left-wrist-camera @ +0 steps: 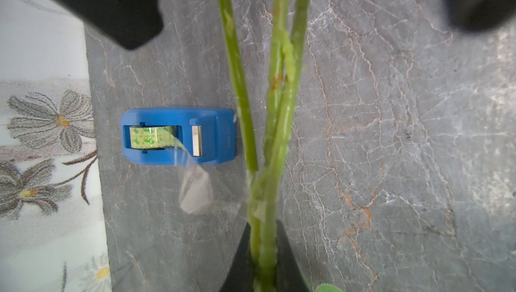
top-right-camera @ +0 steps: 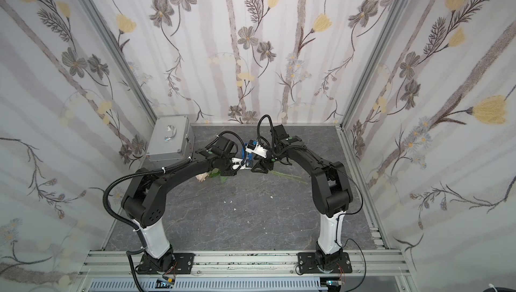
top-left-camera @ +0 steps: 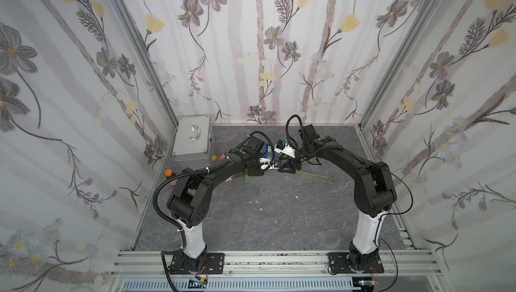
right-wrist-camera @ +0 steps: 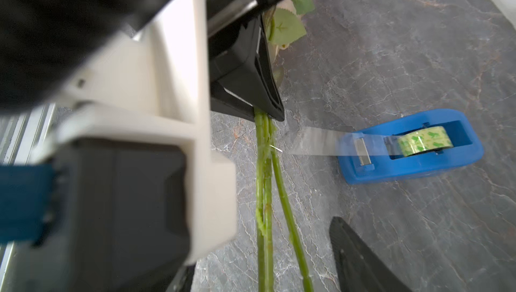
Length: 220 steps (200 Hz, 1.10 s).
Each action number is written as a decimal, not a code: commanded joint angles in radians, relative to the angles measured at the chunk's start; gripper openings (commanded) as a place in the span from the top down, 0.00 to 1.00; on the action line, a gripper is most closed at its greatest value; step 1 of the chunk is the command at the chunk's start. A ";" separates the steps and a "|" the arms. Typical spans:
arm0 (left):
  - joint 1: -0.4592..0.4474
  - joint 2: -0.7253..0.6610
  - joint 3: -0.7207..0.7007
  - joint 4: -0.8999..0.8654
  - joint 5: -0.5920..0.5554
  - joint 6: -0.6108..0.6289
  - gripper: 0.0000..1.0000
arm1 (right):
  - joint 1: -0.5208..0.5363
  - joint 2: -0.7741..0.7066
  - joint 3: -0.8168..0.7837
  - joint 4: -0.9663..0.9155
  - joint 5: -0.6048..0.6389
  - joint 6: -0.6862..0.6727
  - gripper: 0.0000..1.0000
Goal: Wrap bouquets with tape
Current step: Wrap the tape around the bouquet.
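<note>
The bouquets are one bunch of pink and peach roses (top-right-camera: pixel 202 177) with green leaves (right-wrist-camera: pixel 286 26) and long green stems (left-wrist-camera: pixel 275 114). My left gripper (left-wrist-camera: pixel 264 226) is shut on the stems, and it also shows in the right wrist view as the left gripper (right-wrist-camera: pixel 268 114). The tape sits in a blue dispenser (left-wrist-camera: pixel 178 137) on the table; in the right wrist view a clear strip (right-wrist-camera: pixel 310 144) runs from the dispenser (right-wrist-camera: pixel 410 148) to the stems. My right gripper (right-wrist-camera: pixel 265 248) stands open with the stems (right-wrist-camera: pixel 264 193) between its fingers, untouched. In both top views the two grippers meet mid-table, the left gripper (top-left-camera: pixel 275 166) beside the right gripper (top-left-camera: pixel 289 167).
A silver metal case (top-left-camera: pixel 192 141) stands at the back left corner, and an orange-capped bottle (top-left-camera: pixel 168 173) is beside the left arm. Small white scraps (top-left-camera: pixel 255 201) lie on the grey marble table (top-left-camera: pixel 279 220). Papered walls close in three sides.
</note>
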 commanded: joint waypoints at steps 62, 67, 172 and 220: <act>-0.015 -0.055 -0.056 0.140 -0.011 0.052 1.00 | 0.019 0.103 0.113 -0.078 0.053 -0.006 0.47; -0.016 -0.055 -0.059 0.143 -0.018 0.054 1.00 | 0.021 0.106 0.114 -0.080 0.055 -0.007 0.50; -0.017 -0.166 -0.135 0.103 0.022 0.005 0.72 | 0.026 0.095 0.113 -0.056 0.105 -0.047 1.00; 0.029 -0.306 -0.205 0.057 0.143 -0.069 0.62 | 0.042 0.043 0.041 0.008 0.137 -0.095 1.00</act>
